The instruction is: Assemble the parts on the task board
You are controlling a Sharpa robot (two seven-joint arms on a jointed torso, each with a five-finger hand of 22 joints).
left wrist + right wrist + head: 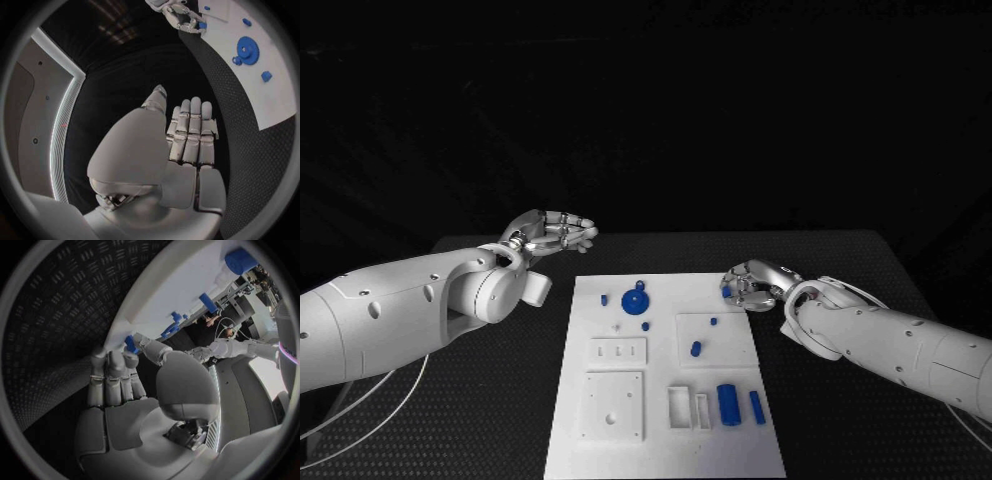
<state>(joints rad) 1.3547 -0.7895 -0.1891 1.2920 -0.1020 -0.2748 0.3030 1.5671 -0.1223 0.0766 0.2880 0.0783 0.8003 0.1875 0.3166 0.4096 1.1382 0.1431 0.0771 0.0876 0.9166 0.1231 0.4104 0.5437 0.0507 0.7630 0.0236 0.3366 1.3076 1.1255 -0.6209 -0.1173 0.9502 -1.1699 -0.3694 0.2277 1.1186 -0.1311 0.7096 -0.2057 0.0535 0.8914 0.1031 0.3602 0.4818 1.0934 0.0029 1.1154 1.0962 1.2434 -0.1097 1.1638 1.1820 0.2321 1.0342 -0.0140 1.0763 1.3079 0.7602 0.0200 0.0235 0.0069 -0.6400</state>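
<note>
**Right hand pinches a peg at the board's edge**

The right silver hand (756, 287), centre-right of the head view, has its fingertips closed round a small blue peg (130, 343) at the right edge of the white task board (661, 440). The left silver hand (555, 233), upper left, hangs off the board with fingers loosely curled and nothing in them. The blue toothed gear (636, 301) lies near the board's top. This looks like the pick-up step; next, that peg needs carrying to its hole on the black worktop's board.
</note>
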